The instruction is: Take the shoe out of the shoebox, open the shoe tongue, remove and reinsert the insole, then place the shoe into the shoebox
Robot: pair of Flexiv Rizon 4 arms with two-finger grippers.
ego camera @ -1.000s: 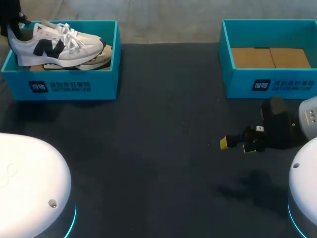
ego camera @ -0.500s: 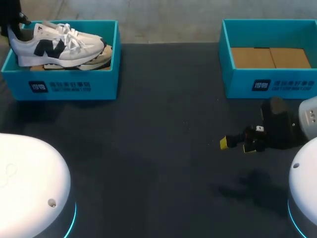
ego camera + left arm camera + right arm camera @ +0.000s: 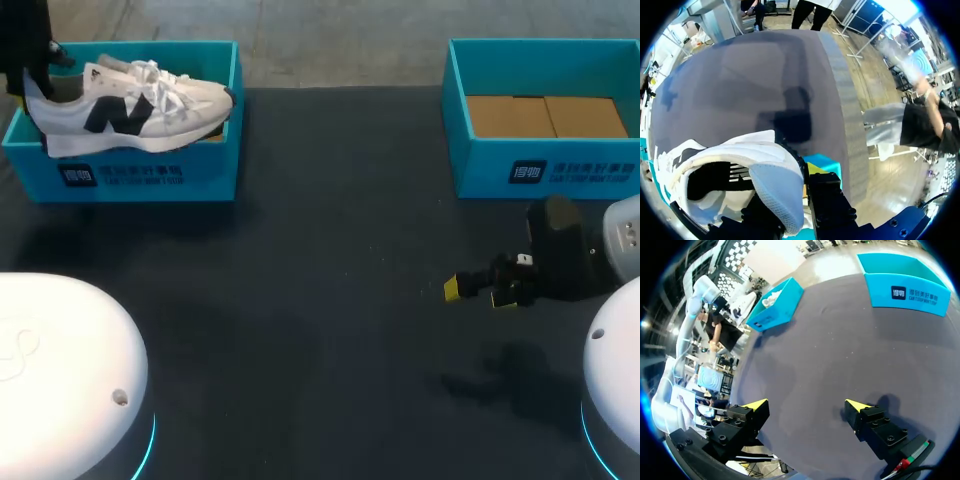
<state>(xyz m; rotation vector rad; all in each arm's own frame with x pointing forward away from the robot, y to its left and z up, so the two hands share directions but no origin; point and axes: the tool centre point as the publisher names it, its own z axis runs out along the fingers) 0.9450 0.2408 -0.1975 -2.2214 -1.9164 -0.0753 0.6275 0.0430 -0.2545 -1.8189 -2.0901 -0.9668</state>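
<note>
A white sneaker (image 3: 130,110) with a dark side logo hangs tilted above the left teal shoebox (image 3: 140,175), its sole over the box's front wall. My left gripper (image 3: 35,72) is shut on the sneaker's heel at the box's far left end. The left wrist view shows the heel collar of the sneaker (image 3: 765,170) pinched between the left gripper's (image 3: 795,210) black fingers, with a corner of the shoebox (image 3: 822,162) beneath. My right gripper (image 3: 480,290) stands open low over the table at the right, with nothing between the fingers of the right gripper (image 3: 807,405).
A second teal box (image 3: 540,165) with a brown cardboard bottom stands at the back right, just beyond my right gripper. In the right wrist view this second box (image 3: 905,285) is ahead, and the left shoebox (image 3: 777,305) lies further off. Dark table lies between the boxes.
The left gripper has lifted the sneaker out of the left box and carried it a little to the right and toward the front. The right arm has stayed still.
</note>
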